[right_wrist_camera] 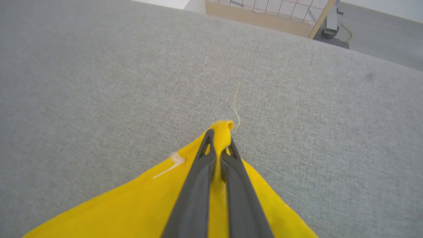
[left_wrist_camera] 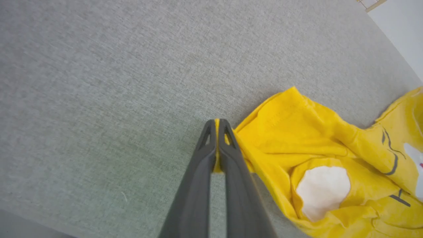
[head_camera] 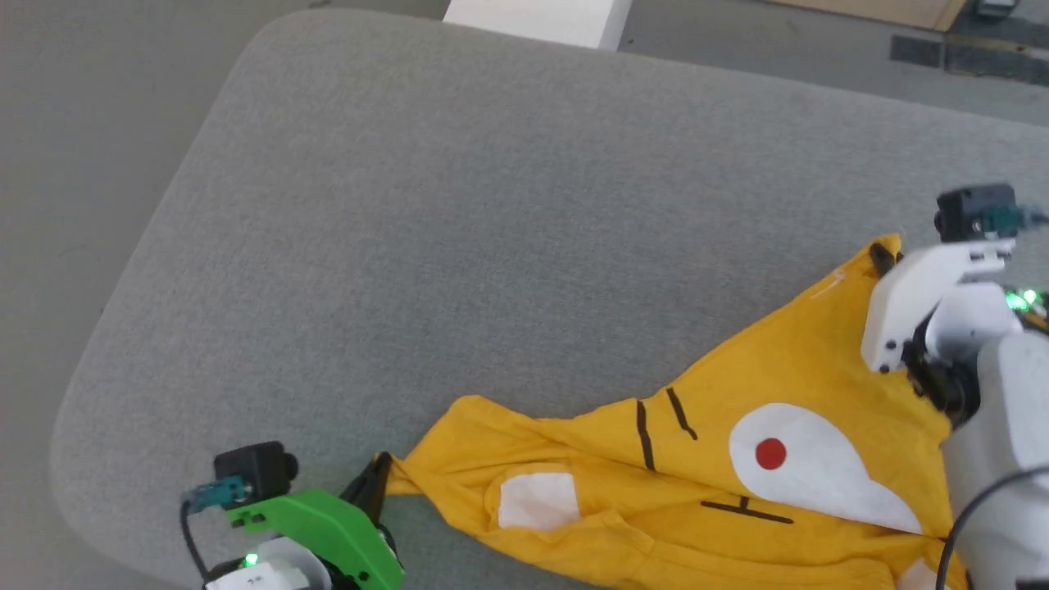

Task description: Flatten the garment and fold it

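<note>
**A:** Where does your garment (head_camera: 787,352) lie?

**B:** It lies crumpled near the front edge of the grey table (head_camera: 492,205), stretched between your two arms. Your left gripper (left_wrist_camera: 217,127) is pinched on a thin fold at one end. Your right gripper (right_wrist_camera: 220,138) is clamped on the tip of the far corner.

**A:** What can go wrong?

**B:** Both bites look shallow, so if you pull hard, a corner probably slips free. The middle is bunched and twisted, and spreading it may trap creases underneath.
</note>
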